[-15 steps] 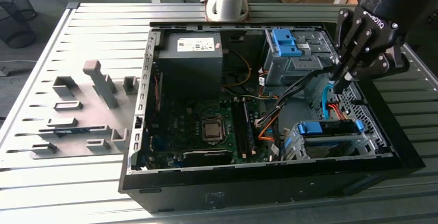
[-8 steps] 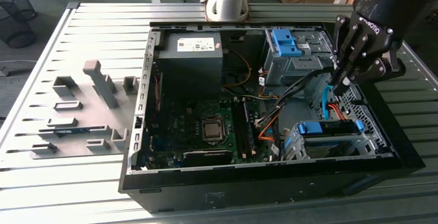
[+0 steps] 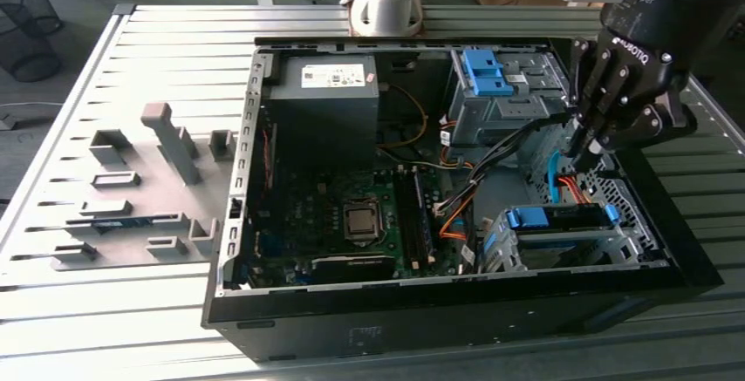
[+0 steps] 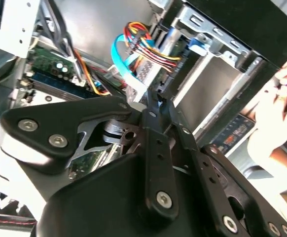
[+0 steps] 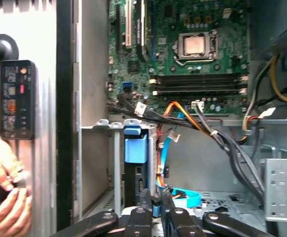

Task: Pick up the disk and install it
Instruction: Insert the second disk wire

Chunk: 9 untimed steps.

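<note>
The gripper point(image 3: 585, 141), fingers pinched together on nothing, hangs inside the computer case point(image 3: 349, 333); the disk point(image 3: 561, 224) lies flat in the bay beside it, toward the case's front panel

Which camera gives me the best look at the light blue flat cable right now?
The second wrist view: the light blue cable curves in the open beside the coloured wires, just beyond the hand. The exterior view shows a short stretch of it; the first wrist view, a loop near the hand.
</note>
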Each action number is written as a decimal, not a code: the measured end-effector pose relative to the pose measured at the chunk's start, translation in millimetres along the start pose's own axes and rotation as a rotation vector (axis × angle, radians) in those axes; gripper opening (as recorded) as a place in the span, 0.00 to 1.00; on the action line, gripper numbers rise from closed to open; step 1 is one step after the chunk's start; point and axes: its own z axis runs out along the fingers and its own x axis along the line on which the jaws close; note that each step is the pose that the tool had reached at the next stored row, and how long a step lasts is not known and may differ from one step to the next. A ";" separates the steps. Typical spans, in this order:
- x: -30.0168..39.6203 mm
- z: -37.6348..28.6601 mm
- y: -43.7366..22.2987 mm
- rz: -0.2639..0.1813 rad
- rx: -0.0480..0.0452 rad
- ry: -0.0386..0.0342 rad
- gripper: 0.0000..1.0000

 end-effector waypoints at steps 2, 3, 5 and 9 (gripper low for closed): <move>-0.1 0.8 0.0 0.001 0.0064 0.0173 0.16; -0.2 1.3 -0.1 0.002 0.0090 0.0255 0.16; -0.2 2.4 -0.2 0.002 0.0113 0.0318 0.16; 1.1 4.5 0.1 0.002 0.0123 0.0102 0.16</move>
